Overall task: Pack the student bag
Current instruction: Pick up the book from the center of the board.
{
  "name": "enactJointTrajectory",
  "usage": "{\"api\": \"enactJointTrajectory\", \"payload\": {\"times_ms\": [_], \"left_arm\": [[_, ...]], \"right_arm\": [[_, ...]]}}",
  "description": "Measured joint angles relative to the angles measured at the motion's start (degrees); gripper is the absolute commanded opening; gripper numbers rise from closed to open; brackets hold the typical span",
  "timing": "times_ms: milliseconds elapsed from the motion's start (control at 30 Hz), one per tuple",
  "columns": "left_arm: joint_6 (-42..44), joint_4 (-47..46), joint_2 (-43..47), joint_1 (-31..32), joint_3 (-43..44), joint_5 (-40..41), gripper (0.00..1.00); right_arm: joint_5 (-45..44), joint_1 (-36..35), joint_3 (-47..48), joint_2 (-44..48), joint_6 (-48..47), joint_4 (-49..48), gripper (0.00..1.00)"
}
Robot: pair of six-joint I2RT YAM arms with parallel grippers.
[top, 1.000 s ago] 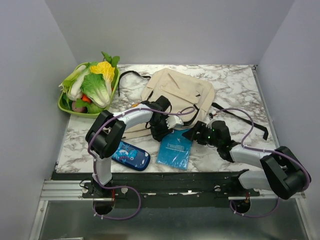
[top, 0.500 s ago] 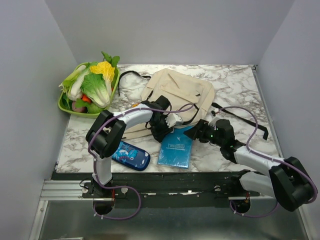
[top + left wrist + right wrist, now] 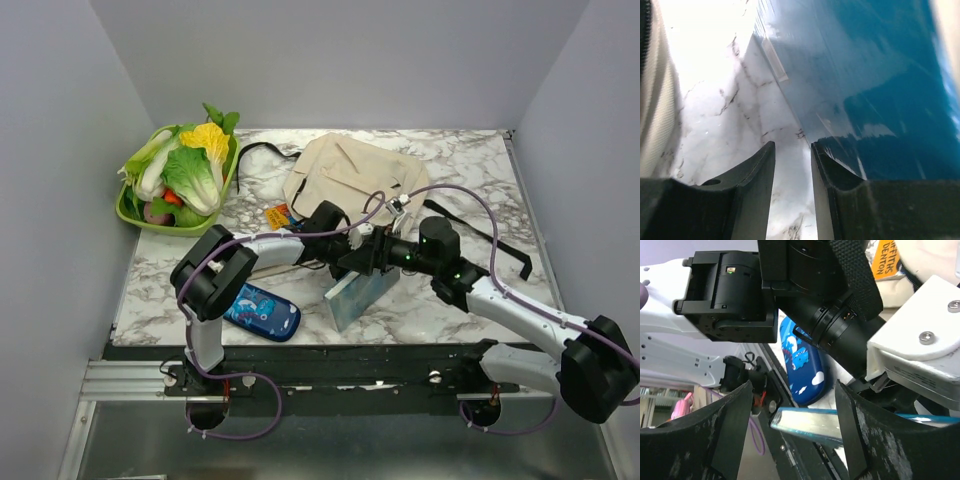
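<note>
Tilted blue book (image 3: 358, 290) stood before the beige cloth backpack (image 3: 350, 175); left gripper (image 3: 792, 147) gaped empty, right gripper (image 3: 792, 390) grasp unclear; green basket (image 3: 135, 217) held vegetables (image 3: 190, 170).

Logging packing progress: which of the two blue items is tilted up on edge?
The teal book, tilted up on its edge; the dark-blue patterned pencil case lies flat to its left.

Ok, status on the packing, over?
Left tool slightly open, empty. Right tool open astride blue book, tipped on edge. Student bag behind, book not in.
</note>
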State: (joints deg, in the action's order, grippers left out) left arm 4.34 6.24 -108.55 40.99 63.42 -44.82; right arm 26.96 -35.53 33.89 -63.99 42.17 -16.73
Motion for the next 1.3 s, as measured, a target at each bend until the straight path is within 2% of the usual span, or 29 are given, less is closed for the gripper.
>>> {"api": "enactJointTrajectory", "payload": {"times_ms": [200,333,433,533,633,767,967,1300], "left_arm": [[-2.5,-7.2,3.2,-0.5,-5.1,-2.4,0.42],[-2.4,-8.4,3.7,-1.7,-5.4,-2.4,0.43],[-2.0,-8.3,3.8,-2.7,-5.4,-2.4,0.43],[-1.7,-8.2,4.1,-2.8,-5.3,-2.4,0.42],[-1.2,-7.6,4.3,-2.7,-4.9,-2.4,0.42],[-0.8,-7.2,4.4,-2.8,-4.9,-2.3,0.42],[-0.9,-6.5,4.7,-2.8,-4.9,-2.3,0.42],[-4.2,-4.8,10.5,-2.7,-4.8,-3.1,0.41]], "right_arm": [[1.0,-0.7,1.5,1.1,-1.1,4.6,0.8],[0.1,-0.7,4.2,4.6,-2.9,9.9,0.83],[-1.8,-0.7,7.1,8.0,-4.2,14.5,0.91],[-5.0,-0.7,9.5,10.0,-4.5,21.6,0.94],[-7.2,-0.7,9.1,9.6,-3.1,30.0,0.96],[-7.5,-0.6,3.0,10.1,-0.4,37.8,1.0],[-4.7,0.0,-6.7,12.5,4.6,36.9,1.0],[0.6,5.5,-11.5,17.3,9.9,23.1,1.0]]}}
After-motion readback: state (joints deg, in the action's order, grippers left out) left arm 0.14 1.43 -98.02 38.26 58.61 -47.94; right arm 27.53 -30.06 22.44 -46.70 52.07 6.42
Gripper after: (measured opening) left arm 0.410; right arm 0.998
